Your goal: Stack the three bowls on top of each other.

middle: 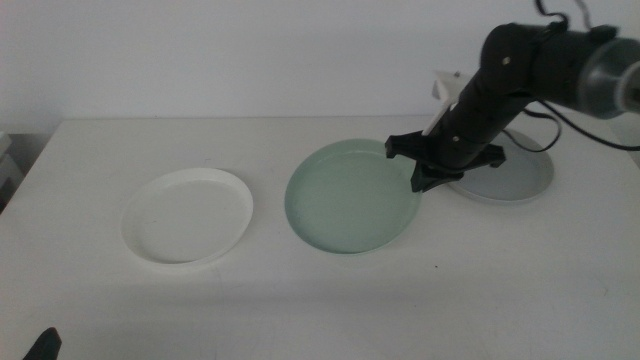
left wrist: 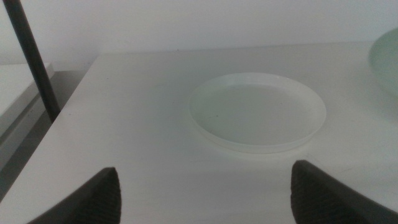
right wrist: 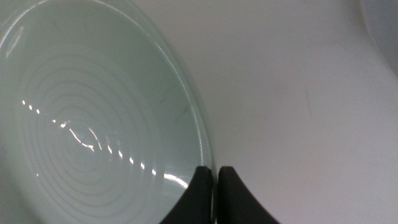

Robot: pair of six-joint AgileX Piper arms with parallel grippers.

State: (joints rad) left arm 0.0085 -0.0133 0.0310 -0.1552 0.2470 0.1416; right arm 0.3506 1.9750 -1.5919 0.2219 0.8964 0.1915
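Note:
The pale mint green bowl (middle: 345,195) is at the table's middle. My right gripper (middle: 420,172) is shut on its right rim, and the right wrist view shows the jaws (right wrist: 216,180) pinching that rim of the green bowl (right wrist: 93,112). The grey bowl (middle: 515,178) sits on the table just right of the gripper, partly hidden by the arm. The white bowl (middle: 188,213) lies alone at the left and also shows in the left wrist view (left wrist: 258,112). My left gripper (left wrist: 208,199) waits open and empty near the front left corner (middle: 40,345).
The table's left edge (left wrist: 74,99) with a dark upright pole (left wrist: 31,59) beside it lies left of the white bowl. A white wall stands behind the table. Bare tabletop (middle: 330,300) runs along the front.

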